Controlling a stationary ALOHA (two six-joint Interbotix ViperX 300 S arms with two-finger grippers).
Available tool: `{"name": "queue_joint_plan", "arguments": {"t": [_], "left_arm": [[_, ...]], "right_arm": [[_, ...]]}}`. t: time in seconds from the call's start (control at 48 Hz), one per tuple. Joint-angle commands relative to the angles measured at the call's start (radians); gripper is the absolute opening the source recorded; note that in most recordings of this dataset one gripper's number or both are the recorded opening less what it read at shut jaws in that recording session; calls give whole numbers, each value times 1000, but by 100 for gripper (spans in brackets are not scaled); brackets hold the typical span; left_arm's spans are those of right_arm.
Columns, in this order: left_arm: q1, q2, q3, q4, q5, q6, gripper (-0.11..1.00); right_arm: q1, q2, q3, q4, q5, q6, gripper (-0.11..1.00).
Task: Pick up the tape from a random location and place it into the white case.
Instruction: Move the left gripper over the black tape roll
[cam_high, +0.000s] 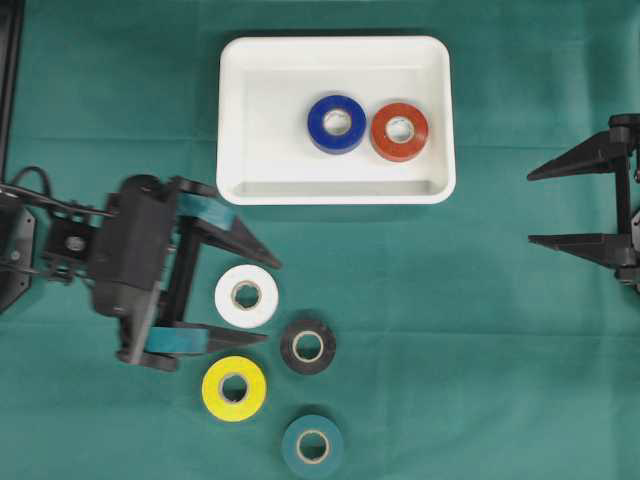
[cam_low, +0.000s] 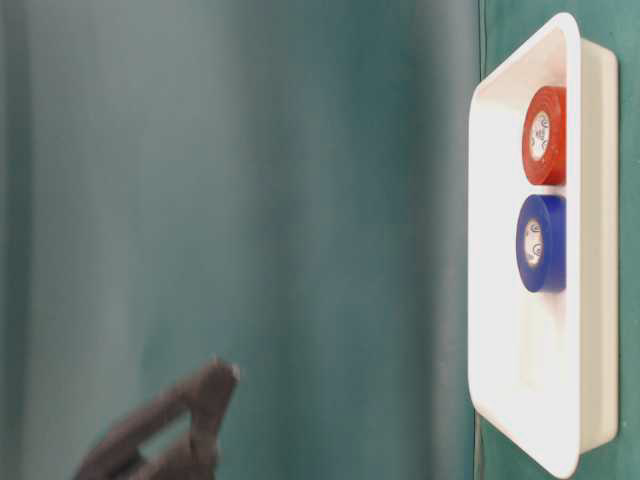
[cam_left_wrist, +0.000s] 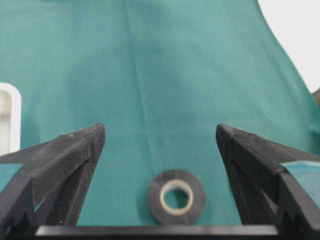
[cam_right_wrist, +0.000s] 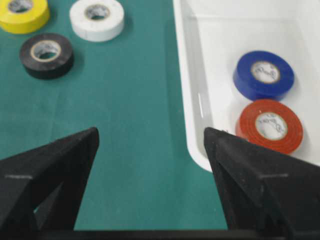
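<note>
The white case (cam_high: 260, 120) lies at the back middle with a blue tape (cam_high: 336, 123) and a red tape (cam_high: 399, 131) flat inside it. On the cloth in front lie a white tape (cam_high: 246, 295), a black tape (cam_high: 308, 346), a yellow tape (cam_high: 234, 388) and a teal tape (cam_high: 312, 446). My left gripper (cam_high: 270, 300) hangs open above the white tape, holding nothing. Its wrist view shows the black tape (cam_left_wrist: 176, 195) low between the fingers. My right gripper (cam_high: 532, 208) stands open and empty at the right edge, beside the case (cam_right_wrist: 182, 75).
A green cloth covers the whole table. The right wrist view shows the blue tape (cam_right_wrist: 263, 75) and red tape (cam_right_wrist: 270, 125) in the case, and the black tape (cam_right_wrist: 46, 55), white tape (cam_right_wrist: 97, 18) and yellow tape (cam_right_wrist: 22, 14) far off on the cloth.
</note>
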Motion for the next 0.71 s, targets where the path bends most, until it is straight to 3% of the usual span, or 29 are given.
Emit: {"name": "queue_joint_plan", "arguments": {"t": [0.0, 0.354, 0.688], "left_arm": [[-5, 28, -63, 2, -2, 2, 94], [-3, 147, -212, 3, 61, 3, 94], [2, 164, -239, 3, 161, -8, 94]], "right_arm": [[3, 8, -18, -5, -5, -2, 84], [2, 12, -17, -5, -5, -3, 84], [2, 14, -18, -5, -3, -3, 84]]}}
